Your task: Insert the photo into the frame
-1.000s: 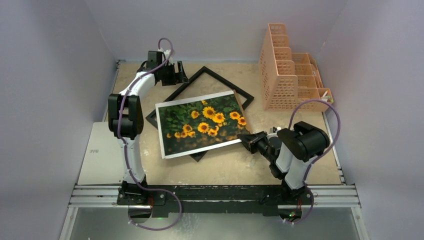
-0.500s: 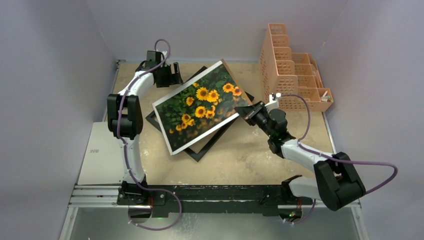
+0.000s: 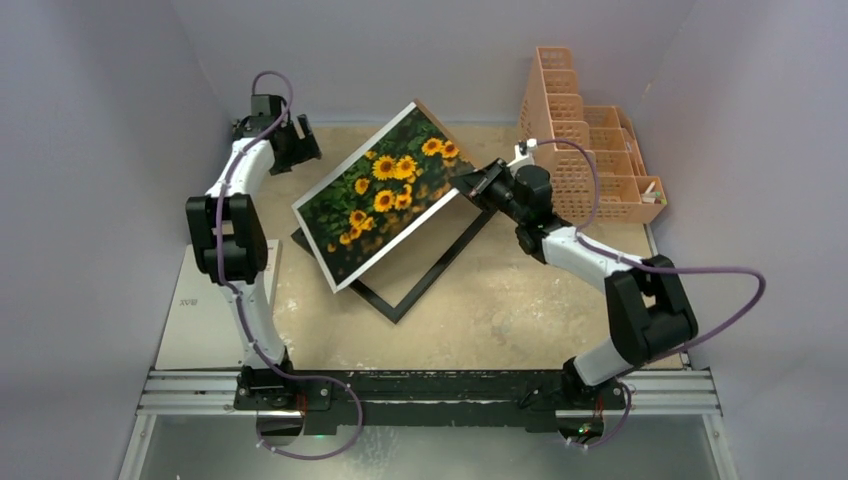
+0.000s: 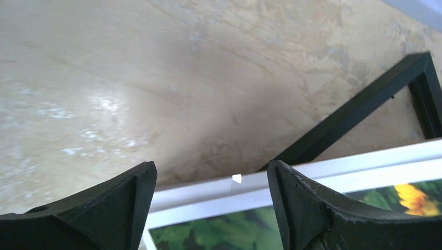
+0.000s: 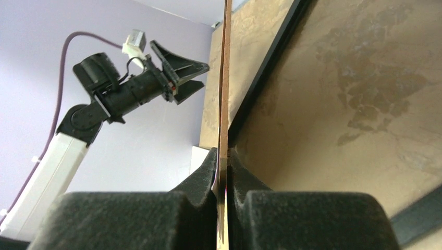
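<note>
The right tool (image 3: pixel 472 183) is pinched tight on the right edge of the photo (image 3: pixel 385 195), holding it tilted above the frame (image 3: pixel 437 272), which lies flat on the worktop (image 3: pixel 520 310); the left tool (image 3: pixel 300 142) hangs wide open and empty at the far left, near the photo's corner.

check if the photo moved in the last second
Yes. The photo has swung toward the back wall, clamped by the right gripper, uncovering the near half of the frame.
</note>
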Robot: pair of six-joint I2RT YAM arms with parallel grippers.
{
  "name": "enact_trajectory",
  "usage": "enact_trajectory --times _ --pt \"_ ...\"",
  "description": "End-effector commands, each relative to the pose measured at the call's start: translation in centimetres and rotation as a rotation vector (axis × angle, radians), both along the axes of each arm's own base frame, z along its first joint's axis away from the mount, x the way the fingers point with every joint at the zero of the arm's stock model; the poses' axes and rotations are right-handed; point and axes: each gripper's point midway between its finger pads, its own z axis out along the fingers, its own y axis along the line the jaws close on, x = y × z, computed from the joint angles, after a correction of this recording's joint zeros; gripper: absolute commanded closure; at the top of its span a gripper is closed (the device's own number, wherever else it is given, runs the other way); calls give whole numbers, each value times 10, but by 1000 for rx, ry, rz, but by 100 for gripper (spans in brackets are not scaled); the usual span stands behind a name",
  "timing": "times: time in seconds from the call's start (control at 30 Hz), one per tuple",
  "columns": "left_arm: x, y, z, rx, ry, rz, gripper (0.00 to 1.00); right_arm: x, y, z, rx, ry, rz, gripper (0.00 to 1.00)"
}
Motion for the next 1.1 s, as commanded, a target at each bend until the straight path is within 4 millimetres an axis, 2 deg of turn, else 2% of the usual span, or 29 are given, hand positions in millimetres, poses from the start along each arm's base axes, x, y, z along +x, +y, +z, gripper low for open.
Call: enact_trajectory --times 0.0,0.1,0.17,0.33,0.4,0.57,0.77,0.9,1.07 --pt "-1 17 59 8 -105 72 18 23 20 46 88 -73 45 100" --pt "-5 16 65 8 -107 60 18 42 29 60 118 -73 46 100" --pt "-9 16 66 12 -101 54 18 55 38 60 133 -56 58 100" --pt "-21 8 67 -17 -89 20 18 80 66 40 119 14 84 99" --pt "-28 7 64 -24 -74 24 18 86 76 32 115 26 93 93" --pt "-45 3 55 -52 -33 35 18 109 86 13 96 47 67 78" --pt "-63 -9 38 -96 1 -14 20 133 99 -19 61 92 61 76" --pt "-78 -13 36 -100 22 -27 20 136 101 -37 40 129 57 65" --pt "-92 -12 29 -95 35 -16 20 139 103 -59 -29 165 76 37"
